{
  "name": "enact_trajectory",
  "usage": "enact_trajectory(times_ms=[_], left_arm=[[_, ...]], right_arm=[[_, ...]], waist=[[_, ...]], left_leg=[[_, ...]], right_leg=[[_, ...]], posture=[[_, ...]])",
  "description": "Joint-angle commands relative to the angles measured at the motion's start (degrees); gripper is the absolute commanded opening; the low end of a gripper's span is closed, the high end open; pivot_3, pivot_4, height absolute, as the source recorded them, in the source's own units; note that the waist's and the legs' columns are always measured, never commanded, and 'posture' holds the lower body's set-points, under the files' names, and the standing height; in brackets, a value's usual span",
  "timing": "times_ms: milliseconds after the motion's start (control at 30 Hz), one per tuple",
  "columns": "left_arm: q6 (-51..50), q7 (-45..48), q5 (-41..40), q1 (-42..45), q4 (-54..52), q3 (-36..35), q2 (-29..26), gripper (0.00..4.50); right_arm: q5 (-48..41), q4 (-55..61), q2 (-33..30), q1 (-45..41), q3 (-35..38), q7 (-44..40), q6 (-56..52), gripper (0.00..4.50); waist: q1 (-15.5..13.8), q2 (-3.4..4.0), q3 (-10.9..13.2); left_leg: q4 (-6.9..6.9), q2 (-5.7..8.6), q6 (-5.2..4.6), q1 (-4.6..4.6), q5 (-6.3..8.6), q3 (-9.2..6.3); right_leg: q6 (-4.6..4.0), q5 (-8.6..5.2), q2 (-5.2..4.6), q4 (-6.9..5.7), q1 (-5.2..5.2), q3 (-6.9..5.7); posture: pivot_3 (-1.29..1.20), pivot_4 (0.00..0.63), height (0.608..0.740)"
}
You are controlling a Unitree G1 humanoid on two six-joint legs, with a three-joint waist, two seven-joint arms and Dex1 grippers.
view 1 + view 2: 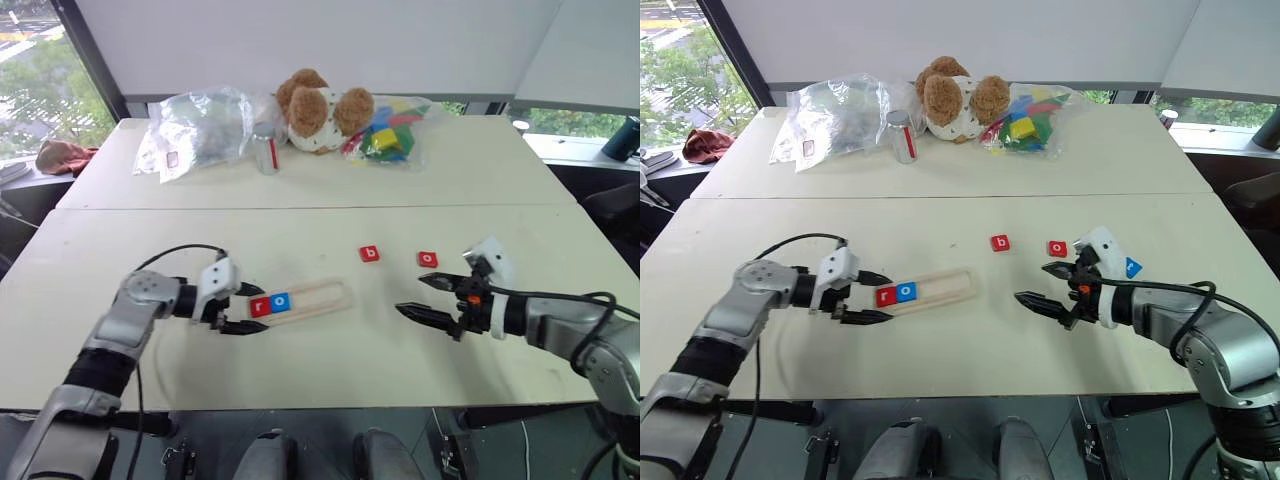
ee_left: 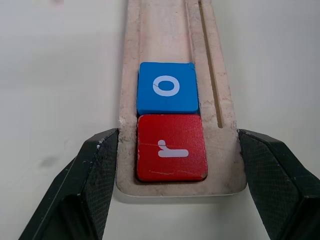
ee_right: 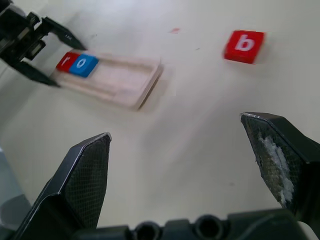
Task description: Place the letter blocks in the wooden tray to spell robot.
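- On the desk (image 1: 300,360), the wooden tray (image 1: 318,297) holds red "r" (image 2: 171,147) and blue "o" (image 2: 167,88) at its left end.
- Left hand (image 1: 243,309) clenches that tray end.
- Right hand (image 1: 428,298) hangs released, near loose red "b" (image 1: 369,253) and "o" (image 1: 427,259).

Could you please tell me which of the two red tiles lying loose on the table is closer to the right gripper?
The red o tile, lying just beside the right gripper; the red b tile lies farther off, toward the wooden tray.
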State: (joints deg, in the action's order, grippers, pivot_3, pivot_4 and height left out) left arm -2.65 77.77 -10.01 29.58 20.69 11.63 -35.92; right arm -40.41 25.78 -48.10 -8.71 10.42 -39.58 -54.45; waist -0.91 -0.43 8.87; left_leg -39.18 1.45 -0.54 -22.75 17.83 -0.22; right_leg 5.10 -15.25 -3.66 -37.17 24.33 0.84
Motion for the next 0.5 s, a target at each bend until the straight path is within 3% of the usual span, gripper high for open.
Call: enact_trajectory(times_ms=[33,300,367,400,500], left_arm=[[3.6,1.1,1.8,3.7,3.3,2.2,2.8,3.09],[9.4,3.5,5.7,9.8,14.4,5.7,8.0,3.09],[10.2,4.0,6.0,10.3,15.8,5.7,8.2,4.11],[10.0,4.2,5.8,10.5,16.1,5.5,8.4,4.40],[9.5,4.3,5.4,10.4,15.9,5.0,8.7,4.46]], right_arm=[[0.4,1.5,-0.7,1.2,3.2,0.8,0.5,4.50],[1.0,3.8,0.5,3.0,3.9,4.6,0.4,4.50],[1.8,3.6,1.1,2.6,3.7,5.9,0.8,4.50],[2.3,3.4,1.4,2.4,3.3,6.4,1.0,4.50],[3.4,3.3,2.1,2.0,2.5,7.6,1.3,4.50]], waist=[[0.2,-0.01,0.0],[0.3,-0.01,0.0],[0.3,-0.01,0.0],[0.2,-0.01,0.0],[0.2,-0.01,0.0]], left_leg=[[-0.02,0.01,-0.01,-0.01,0.00,0.01],[-0.02,-0.04,-0.02,0.05,-0.01,0.05],[-0.05,-0.02,-0.02,0.13,-0.01,0.07],[-0.06,-0.02,-0.02,0.18,-0.01,0.07],[-0.07,-0.02,-0.02,0.23,-0.01,0.06]], right_leg=[[0.00,0.00,0.01,0.00,0.00,0.00],[0.01,0.00,0.18,-0.06,-0.01,0.02],[0.01,0.00,0.16,-0.05,-0.12,0.02],[0.01,0.00,0.16,-0.04,-0.18,0.02],[0.01,0.00,0.16,-0.04,-0.26,0.02]], posture=[[0.00,0.150,0.740],[0.00,0.150,0.740],[0.00,0.150,0.740],[0.00,0.150,0.740],[0.00,0.150,0.740]])
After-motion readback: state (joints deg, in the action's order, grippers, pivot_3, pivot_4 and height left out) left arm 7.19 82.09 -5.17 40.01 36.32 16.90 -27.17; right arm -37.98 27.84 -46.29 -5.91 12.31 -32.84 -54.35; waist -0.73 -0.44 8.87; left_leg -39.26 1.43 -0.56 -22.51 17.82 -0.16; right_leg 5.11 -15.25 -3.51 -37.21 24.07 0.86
